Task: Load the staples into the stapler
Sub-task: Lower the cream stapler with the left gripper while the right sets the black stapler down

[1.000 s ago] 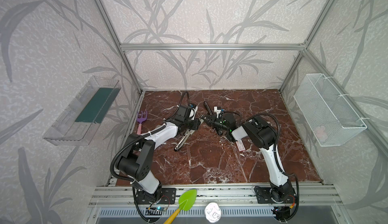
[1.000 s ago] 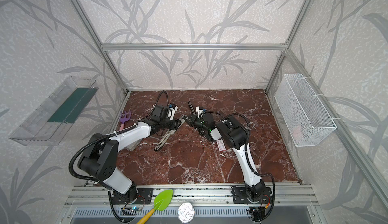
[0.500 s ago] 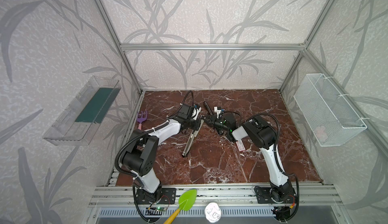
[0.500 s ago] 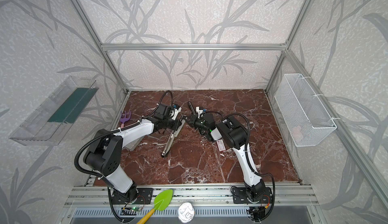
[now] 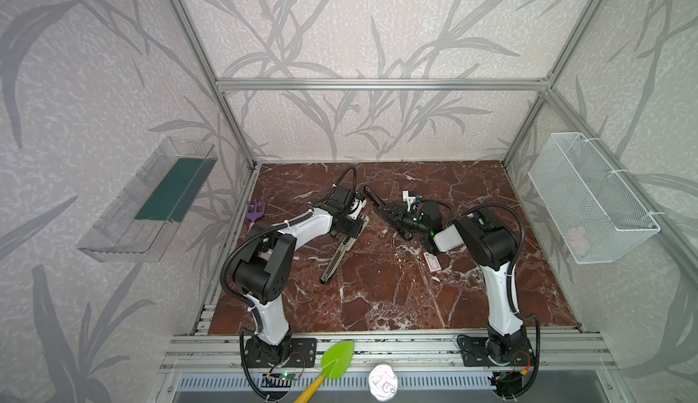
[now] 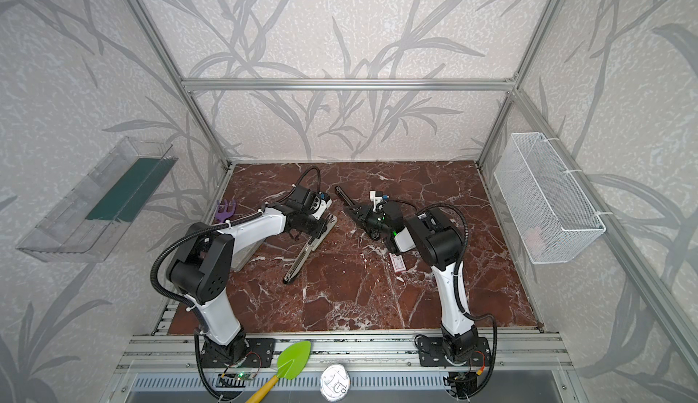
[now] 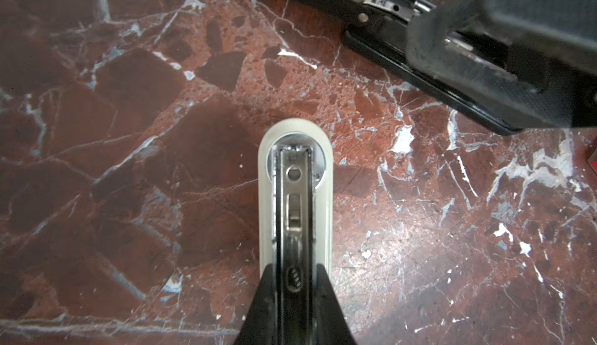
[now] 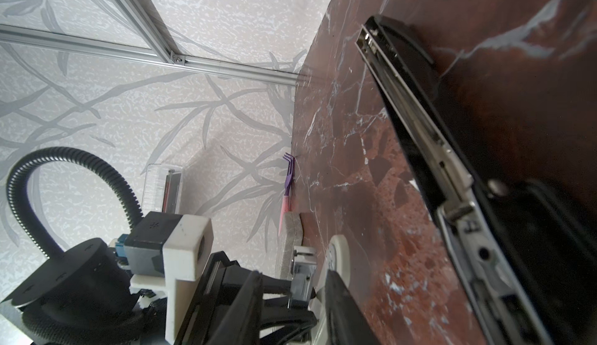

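The black stapler [image 5: 376,199] lies on the desk [image 5: 377,299] toward the back, near the middle, slanting away to the far left, its silver rail showing in the right wrist view [image 8: 416,126]. The right fingers [image 7: 452,55] are open and empty above the desk, with the stapler off to one side of them. The right arm rises from the front rail to a high elbow, then its forearm reaches left and low over the desk. The staples [image 5: 432,262], in their small white box with a red mark, lie flat just in front of that forearm, apart from the stapler.

Left of the black stapler, the left fingers [image 7: 324,304] are closed on a beige-and-black stapler [image 5: 342,252], one on each side of its open metal channel [image 7: 295,191]. Its rounded beige end points toward the black stapler, and its other end runs toward the front. The left arm bends at a raised elbow, its white forearm stretching back and right, wrist tipped down.
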Robot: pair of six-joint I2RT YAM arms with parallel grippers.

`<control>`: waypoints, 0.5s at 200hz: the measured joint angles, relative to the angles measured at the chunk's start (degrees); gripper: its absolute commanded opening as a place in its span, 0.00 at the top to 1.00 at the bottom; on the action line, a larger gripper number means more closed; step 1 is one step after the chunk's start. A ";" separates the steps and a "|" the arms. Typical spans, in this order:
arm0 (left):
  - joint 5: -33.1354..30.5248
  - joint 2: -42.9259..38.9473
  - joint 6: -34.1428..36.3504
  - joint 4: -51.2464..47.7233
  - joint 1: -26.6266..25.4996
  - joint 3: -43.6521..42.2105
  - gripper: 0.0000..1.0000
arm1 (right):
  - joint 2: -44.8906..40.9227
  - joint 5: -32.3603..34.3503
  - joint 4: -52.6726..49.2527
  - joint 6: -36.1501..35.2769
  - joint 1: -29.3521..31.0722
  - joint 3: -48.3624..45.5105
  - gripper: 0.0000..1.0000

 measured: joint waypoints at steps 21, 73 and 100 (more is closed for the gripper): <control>-0.83 2.82 1.66 -2.80 -1.95 4.04 0.91 | -1.66 -0.81 -1.92 -1.60 0.00 -1.22 0.65; -2.19 5.75 3.80 -5.77 -4.85 6.93 0.79 | -6.19 -1.90 -8.70 -7.08 -0.83 -3.04 0.64; -3.23 5.79 4.17 -6.32 -5.42 6.93 0.68 | -8.46 -1.90 -13.14 -10.29 -2.49 -3.17 0.63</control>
